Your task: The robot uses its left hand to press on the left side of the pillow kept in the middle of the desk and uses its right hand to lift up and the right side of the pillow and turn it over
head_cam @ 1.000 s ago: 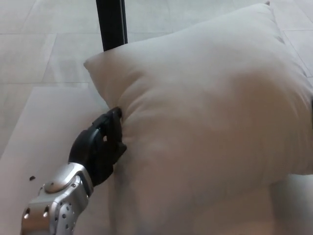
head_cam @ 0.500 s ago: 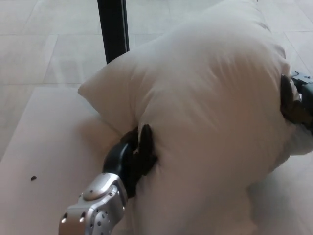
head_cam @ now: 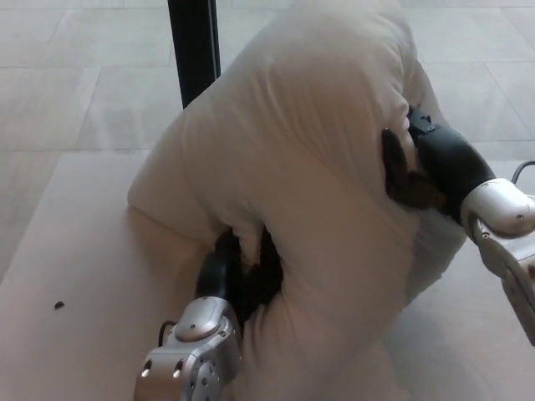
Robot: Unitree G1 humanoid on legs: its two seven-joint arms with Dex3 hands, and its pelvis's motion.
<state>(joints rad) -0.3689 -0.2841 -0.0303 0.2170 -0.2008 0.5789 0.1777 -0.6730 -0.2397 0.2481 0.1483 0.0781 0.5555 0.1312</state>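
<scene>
Your two hands have the pillow reared up on edge over the desk.

Your left hand, at lower centre of the frame, is buried in the pillow's lower left side, its dark fingers sunk into a deep dent in the fabric; you cannot tell how far they are spread, and it holds a fold of the fabric between them. Your right hand, at the right of the frame, has its fingers closed into the pillow's right edge, gripping it high off the desk. The white pillow fills the middle of the frame, bulging and tilted toward upper right. A black post stands behind it at upper left, and a small dark speck lies on the desk at lower left.
</scene>
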